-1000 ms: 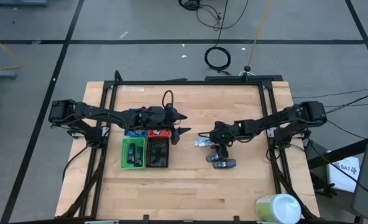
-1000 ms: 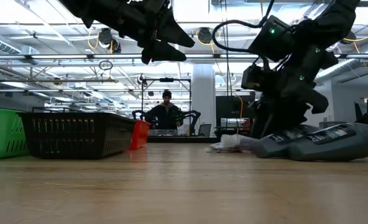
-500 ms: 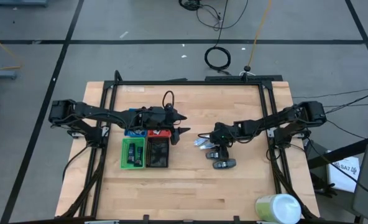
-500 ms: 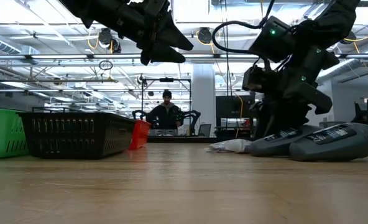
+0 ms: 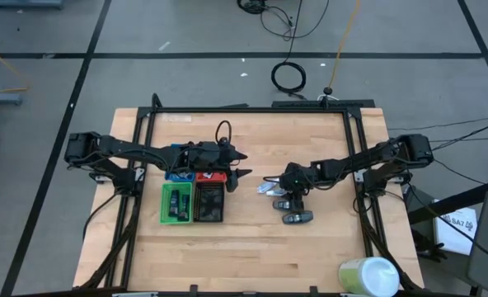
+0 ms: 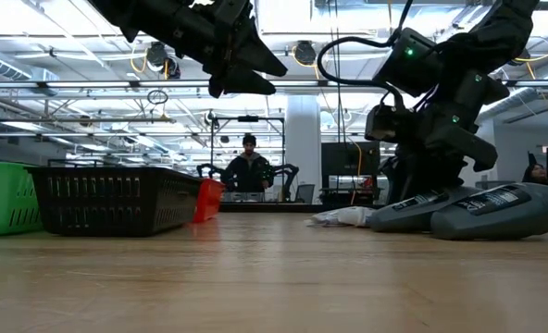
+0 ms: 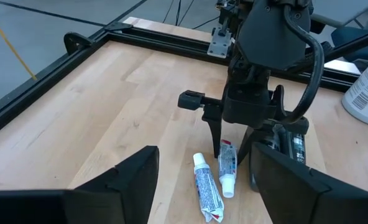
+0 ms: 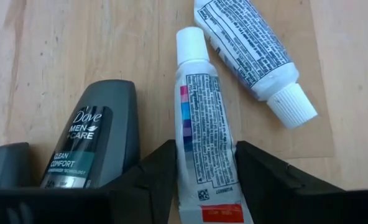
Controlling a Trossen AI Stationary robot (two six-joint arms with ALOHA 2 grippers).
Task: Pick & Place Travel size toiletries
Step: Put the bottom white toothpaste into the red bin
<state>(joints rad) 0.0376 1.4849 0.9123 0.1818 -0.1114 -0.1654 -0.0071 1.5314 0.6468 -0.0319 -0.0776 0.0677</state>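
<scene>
On the left of your bench (image 5: 252, 256) sit the trays: a green tray (image 5: 176, 203) with small items in it, a black tray (image 5: 209, 204) just beside it, and blue (image 5: 176, 176) and red (image 5: 212, 176) ones partly hidden under the left arm. Your left hand (image 5: 242, 164) hovers above the bench just past the red tray, its fingers (image 7: 128, 180) spread apart and holding nothing. Right of it, near the bench's middle, 2 small white tubes lie side by side: one tube (image 8: 201, 140) runs between the fingers (image 8: 153, 171) of your right hand (image 5: 282, 192), which has its tips low at the bench, one finger on each side of that tube, though you cannot tell whether they touch it. The second tube (image 8: 249, 53) lies just beside the first, outside the fingers. 2 dark grey bottles (image 6: 478, 208) lie just to the near side of the tubes, one (image 8: 94, 140) of them beside the flanked tube. At the bench's near right corner lies a big pale green-white cylinder (image 5: 369, 275).
</scene>
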